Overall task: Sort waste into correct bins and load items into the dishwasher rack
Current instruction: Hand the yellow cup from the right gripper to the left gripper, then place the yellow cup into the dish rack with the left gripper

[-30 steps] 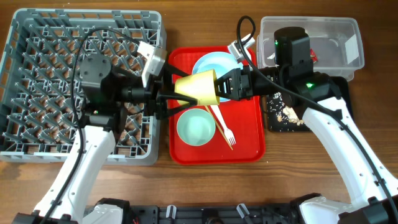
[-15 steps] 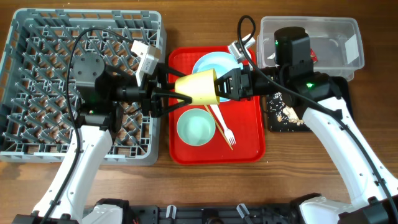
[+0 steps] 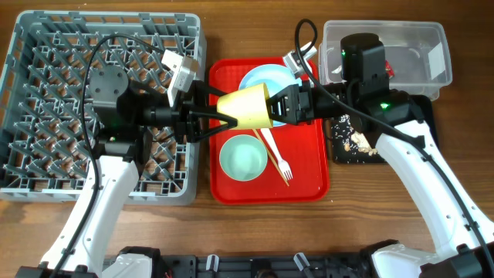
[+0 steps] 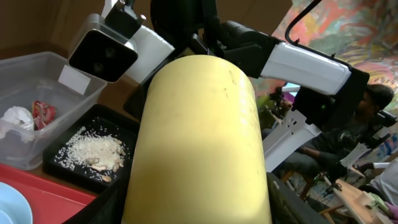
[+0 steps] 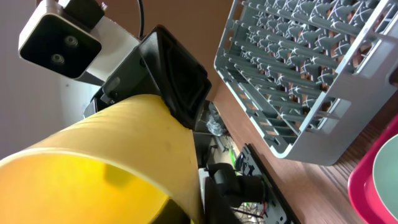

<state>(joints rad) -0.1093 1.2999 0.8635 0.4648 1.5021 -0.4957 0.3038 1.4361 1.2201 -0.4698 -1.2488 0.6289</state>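
Note:
A yellow cup (image 3: 245,108) lies sideways in the air above the red tray (image 3: 309,174). My right gripper (image 3: 270,106) is shut on its wide rim, which fills the right wrist view (image 5: 112,155). My left gripper (image 3: 225,110) straddles the narrow end, its fingers tight against the cup's sides (image 4: 199,137). On the tray lie a pale blue bowl (image 3: 258,77), a pale green bowl (image 3: 244,157), a white fork (image 3: 279,161) and a wooden stick (image 3: 272,154). The grey rack (image 3: 46,46) stands at left.
A clear tub (image 3: 417,38) at back right holds a red wrapper (image 4: 42,112) and a white tissue (image 4: 15,118). In front of it a black tray (image 3: 370,158) holds beige crumbs (image 4: 93,149). The right arm reaches over both.
My left gripper has closed on the narrow end of the cup. The right gripper and cup have stayed in place.

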